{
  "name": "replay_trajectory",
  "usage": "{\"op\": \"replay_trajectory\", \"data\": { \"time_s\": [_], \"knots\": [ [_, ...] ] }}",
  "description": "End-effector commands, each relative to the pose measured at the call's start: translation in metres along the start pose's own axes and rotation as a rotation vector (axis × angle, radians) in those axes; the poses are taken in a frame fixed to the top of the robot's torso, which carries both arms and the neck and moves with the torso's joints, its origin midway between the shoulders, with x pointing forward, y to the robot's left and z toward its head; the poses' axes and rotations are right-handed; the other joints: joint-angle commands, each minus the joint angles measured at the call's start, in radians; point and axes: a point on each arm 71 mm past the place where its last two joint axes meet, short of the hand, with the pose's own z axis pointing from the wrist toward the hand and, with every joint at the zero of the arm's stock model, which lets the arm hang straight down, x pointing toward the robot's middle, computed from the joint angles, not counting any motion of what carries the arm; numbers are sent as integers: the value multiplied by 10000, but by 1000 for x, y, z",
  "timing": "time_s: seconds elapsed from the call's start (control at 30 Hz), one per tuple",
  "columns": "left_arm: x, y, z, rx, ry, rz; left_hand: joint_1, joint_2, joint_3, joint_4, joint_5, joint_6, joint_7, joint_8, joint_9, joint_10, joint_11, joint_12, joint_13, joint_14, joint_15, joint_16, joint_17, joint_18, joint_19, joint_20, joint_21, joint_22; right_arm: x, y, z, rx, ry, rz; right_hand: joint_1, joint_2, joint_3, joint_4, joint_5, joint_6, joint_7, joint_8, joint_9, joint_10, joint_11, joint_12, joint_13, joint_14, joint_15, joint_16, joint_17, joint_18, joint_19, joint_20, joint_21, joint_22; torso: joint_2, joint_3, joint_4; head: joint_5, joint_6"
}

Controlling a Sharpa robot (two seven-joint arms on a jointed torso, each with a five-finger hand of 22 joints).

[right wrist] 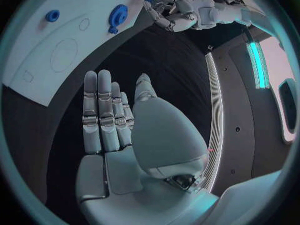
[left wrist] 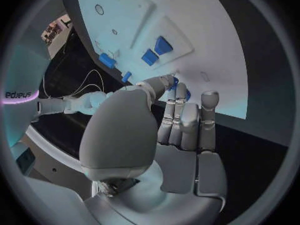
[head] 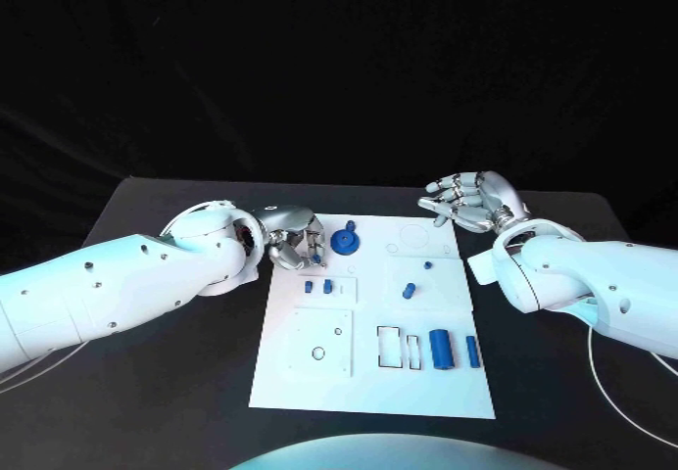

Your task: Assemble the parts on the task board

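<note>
Head view: a white task board lies in the middle of a black tabletop. The left hand sits at the board's far left corner, fingers curled in; whether it grips anything cannot be told. Just beside it a blue gear-shaped part rests on the board. Two blue cylinders lie near the board's right edge. The right hand hovers beyond the board's far right corner, fingers spread, holding nothing.

Left wrist view: the left hand has its fingertips above the board, with something blue at the tips.

Right wrist view: the right hand is flat and empty over the tabletop; the gear part lies on the board.
</note>
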Motion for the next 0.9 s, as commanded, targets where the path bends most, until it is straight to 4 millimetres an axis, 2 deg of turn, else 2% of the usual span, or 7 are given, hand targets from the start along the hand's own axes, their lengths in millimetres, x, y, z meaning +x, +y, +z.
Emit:
{"op": "replay_trajectory", "data": {
  "time_s": [0.03, 0.9],
  "knots": [
    [4, -1, 2, 37, 208, -83, -87, -13, -50, -16, -42, 64, -17, -56, 2, 57, -5, -49, -16, 34, 3, 52, -14, -117, 60, -2, 8, -3, 1, 1, 0, -140, 47, -18, 50, 45, -38, -4, 10, 36, 61, 54, -10, 28, 47, -30, -8, 24, 51, -44, -16, 111, -25, 70, -63, -9, -3, 10, -2, 12, -9],
    [12, -4, 10, 12, 289, -109, -89, -21, -54, -19, -47, 66, -17, -80, 4, 79, -7, -76, -19, 59, 2, 60, 27, -128, 105, -3, 29, 41, 1, 1, 0, -142, 48, -17, 50, 45, -38, -4, 10, 36, 61, 54, -10, 28, 47, -30, -8, 24, 51, -44, -16, 111, -25, 70, -63, -9, -1, 5, -5, -4, -11]
  ]
}}
